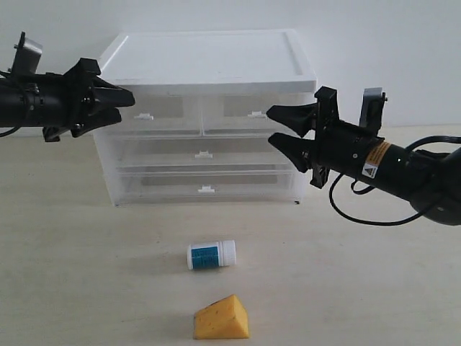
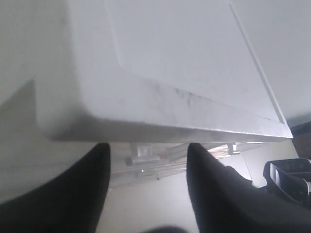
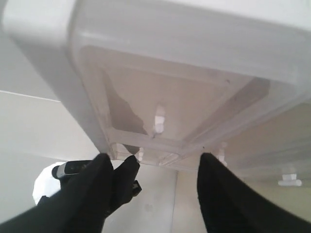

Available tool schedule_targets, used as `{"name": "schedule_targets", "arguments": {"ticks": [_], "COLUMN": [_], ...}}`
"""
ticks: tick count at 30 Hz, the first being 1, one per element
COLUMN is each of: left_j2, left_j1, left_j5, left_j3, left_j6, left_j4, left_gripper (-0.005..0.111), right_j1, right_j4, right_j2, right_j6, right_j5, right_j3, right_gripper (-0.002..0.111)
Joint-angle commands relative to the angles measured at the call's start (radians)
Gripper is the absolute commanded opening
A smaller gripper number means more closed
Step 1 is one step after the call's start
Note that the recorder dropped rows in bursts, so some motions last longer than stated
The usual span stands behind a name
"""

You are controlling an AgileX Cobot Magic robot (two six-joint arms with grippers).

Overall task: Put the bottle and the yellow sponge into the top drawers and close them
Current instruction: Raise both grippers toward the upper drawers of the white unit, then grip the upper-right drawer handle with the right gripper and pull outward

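Observation:
The white bottle (image 1: 211, 254) with its teal label lies on its side on the table, in front of the cabinet. Nearer the front edge rests the yellow sponge (image 1: 222, 318), a wedge. Both top drawers, left (image 1: 153, 112) and right (image 1: 248, 112), are shut, tab handles showing. My left gripper (image 1: 124, 106) hovers open just left of the left drawer's handle (image 1: 144, 115), which also shows between the fingers as the left handle (image 2: 142, 156). My right gripper (image 1: 277, 125) is open just right of the right drawer's handle (image 1: 256, 114); its wrist view shows the right drawer (image 3: 160, 116) front close up. Neither gripper holds anything.
The white-topped cabinet (image 1: 209, 58) stands at the back of the table against a pale wall. Below the top drawers are two full-width drawers (image 1: 205, 171), both shut. Bare table lies around the bottle and sponge.

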Motion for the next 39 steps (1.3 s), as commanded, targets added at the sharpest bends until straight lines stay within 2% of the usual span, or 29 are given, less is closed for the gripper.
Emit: {"name": "schedule_targets", "arguments": {"ticks": [1,15,29,32,33,36,39], "left_j2": [0.039,0.042,0.042,0.042,0.042,0.042,0.042], "left_j1": [-0.008,-0.008,-0.008,-0.008,-0.008,-0.008,-0.008], "left_j5": [-0.020,-0.023,-0.021,-0.024,-0.025,-0.025,-0.031], "left_j3": [-0.048,-0.065,-0.065,-0.065,-0.065,-0.065,-0.065], "left_j6": [-0.012,-0.009,0.006,0.022,0.022,0.022,0.022], "left_j4": [-0.025,-0.039,-0.039,-0.039,-0.039,-0.039,-0.040], "left_gripper": [0.047,0.047,0.047,0.047,0.047,0.047,0.047], "right_j1": [0.000,0.022,0.052,0.052,0.052,0.052,0.052], "right_j4": [-0.019,0.000,0.008,0.017,0.019,0.022,0.015], "right_j2": [-0.001,0.011,0.072,0.072,0.072,0.072,0.072], "right_j6": [-0.011,0.006,0.019,-0.001,-0.017,-0.022,-0.030], "right_j5": [-0.019,0.087,0.117,0.115,0.119,0.135,0.139], "right_j3": [-0.033,-0.090,-0.209,-0.210,-0.210,-0.210,-0.210], "right_gripper": [0.049,0.049,0.048,0.033,0.024,0.006,0.000]}}
